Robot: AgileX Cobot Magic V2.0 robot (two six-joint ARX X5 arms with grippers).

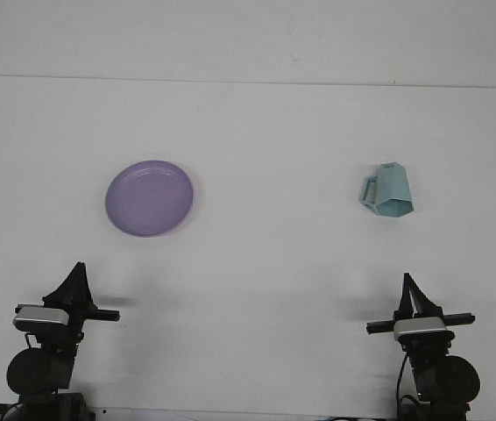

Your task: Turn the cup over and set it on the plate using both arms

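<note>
Two black arms: left tool [79, 279] at 7 o'clock, right tool [408, 289] at 5 o'clock, each with tapered fingers, a grey-white module, a crossbar and a round base joint.

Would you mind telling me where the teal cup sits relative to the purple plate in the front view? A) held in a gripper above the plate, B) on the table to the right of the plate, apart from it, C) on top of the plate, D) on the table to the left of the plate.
B: the teal cup rests on the white table well to the right of the purple plate, with bare table between them.
</note>
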